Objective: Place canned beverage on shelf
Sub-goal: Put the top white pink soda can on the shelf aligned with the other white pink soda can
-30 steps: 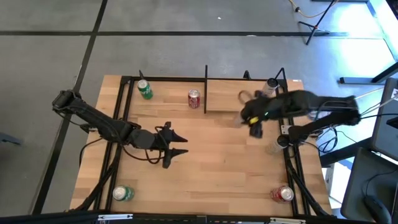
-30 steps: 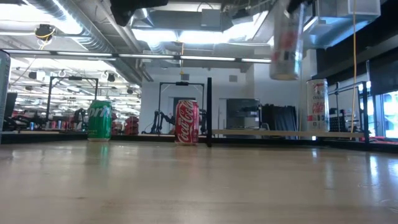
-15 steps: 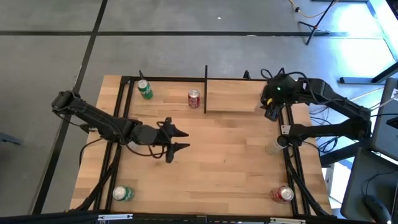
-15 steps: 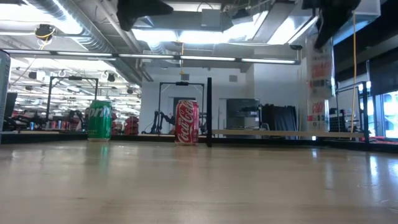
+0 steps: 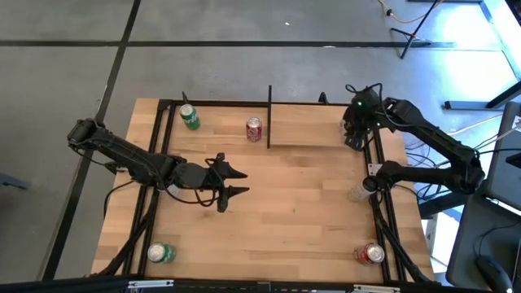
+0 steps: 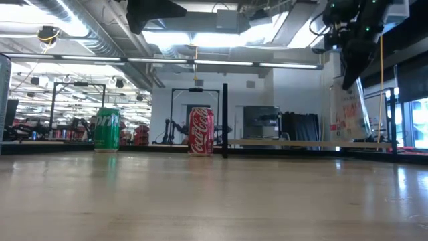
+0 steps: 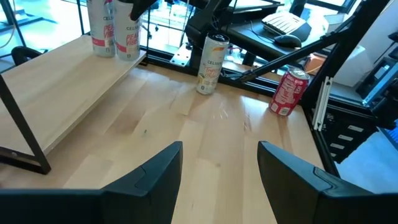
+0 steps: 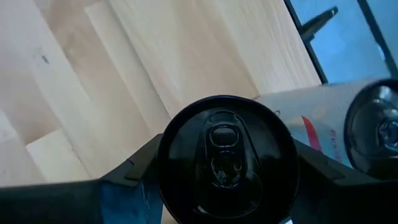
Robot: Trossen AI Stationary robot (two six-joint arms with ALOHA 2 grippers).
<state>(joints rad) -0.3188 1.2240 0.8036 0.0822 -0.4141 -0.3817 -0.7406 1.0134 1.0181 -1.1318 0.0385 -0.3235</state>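
Note:
My right gripper [image 5: 354, 130] is over the right end of the shelf [image 5: 305, 130], shut on a white canned beverage [image 6: 351, 114] with a black top [image 8: 227, 155]. The can tilts, its base just above the shelf board [image 6: 294, 142]; I cannot tell whether it touches. A second white can [image 7: 102, 28] stands on the board right beside it. My left gripper [image 5: 232, 183] hovers open over the table's middle left, with nothing between its fingers [image 7: 161, 174]. My right gripper pinches the can's upper wall just under the top rim [image 8: 171, 149] between its two fingers, one on each side. The fingers come from above, slanting down. The can hangs below them, tilted, beside the other white can.
A green can [image 5: 190, 117] and a red can [image 5: 254, 129] stand at the far edge, left of the shelf's black post [image 5: 269, 114]. A slim can [image 5: 358, 191] stands at the right edge, with a red can [image 5: 372, 254] and a green can [image 5: 160, 253] near the front corners.
My right gripper has carried the white can from above the table in front of the shelf toward the far right corner and down, to the shelf's right end. It has rolled on the way, and the can is now tilted beside the standing white can.

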